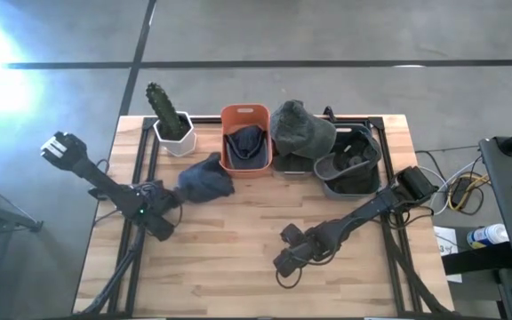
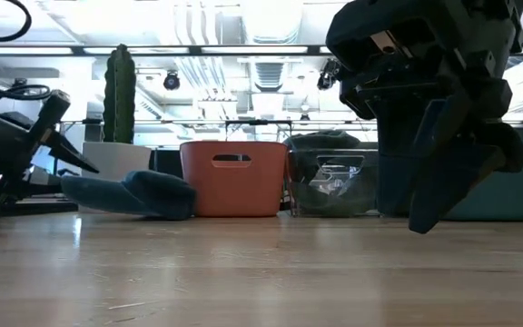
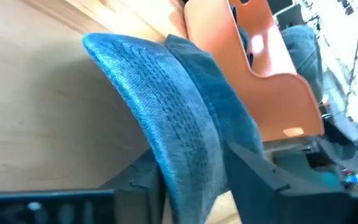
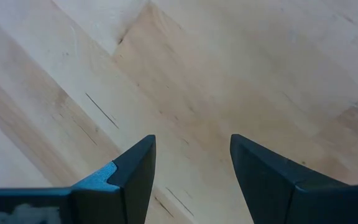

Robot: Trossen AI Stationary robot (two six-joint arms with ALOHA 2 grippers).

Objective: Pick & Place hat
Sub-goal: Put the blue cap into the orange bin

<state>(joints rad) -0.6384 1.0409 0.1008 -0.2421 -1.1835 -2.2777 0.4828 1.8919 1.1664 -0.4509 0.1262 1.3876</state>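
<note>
A blue hat lies on the wooden table in front of the orange bin, its underside on the table. My left gripper is at the hat's left edge and closing on it; in the left wrist view the hat fills the gap between the fingers. My right gripper hangs open just above bare table near the near edge and touches nothing. My left gripper is closing on the blue hat between its two fingers, at the stitched brim on the side facing the table's left. The fingers come nearly level from the table's left. The hat rests on the table, not lifted.
The orange bin holds another blue hat. An olive hat sits on a container beside it, and a grey bin holds dark cloth. A cactus in a white pot stands at the far left. Bare wood lies in the middle.
</note>
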